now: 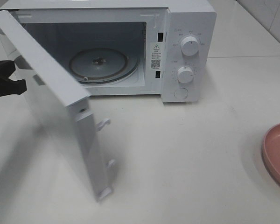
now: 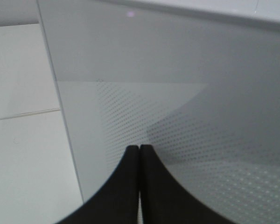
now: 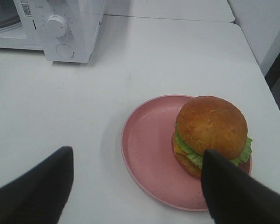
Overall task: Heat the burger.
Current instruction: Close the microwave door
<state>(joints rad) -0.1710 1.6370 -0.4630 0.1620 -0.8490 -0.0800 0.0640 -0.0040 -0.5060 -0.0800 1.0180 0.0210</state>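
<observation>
The burger (image 3: pixel 210 133), with a golden-brown bun and green lettuce, sits on the right part of a pink plate (image 3: pixel 147 144) in the right wrist view. My right gripper (image 3: pixel 136 151) hovers over the plate's near side, open, with its dark fingers (image 3: pixel 42 186) spread wide and nothing between them. One finger overlaps the burger's near edge in that view. The exterior view shows only the plate's rim (image 1: pixel 277 154) at the right edge; the burger and the right gripper are out of it. My left gripper (image 2: pixel 139 148) is shut, empty, with its tips at the outer face of the microwave door (image 2: pixel 177 93).
The white microwave (image 1: pixel 189 51) stands at the back with its door (image 1: pixel 51 107) swung out to the front left. Its cavity holds a bare glass turntable (image 1: pixel 102 63). My left arm (image 1: pixel 7 79) sits behind the door at the left edge. White tabletop lies between microwave and plate.
</observation>
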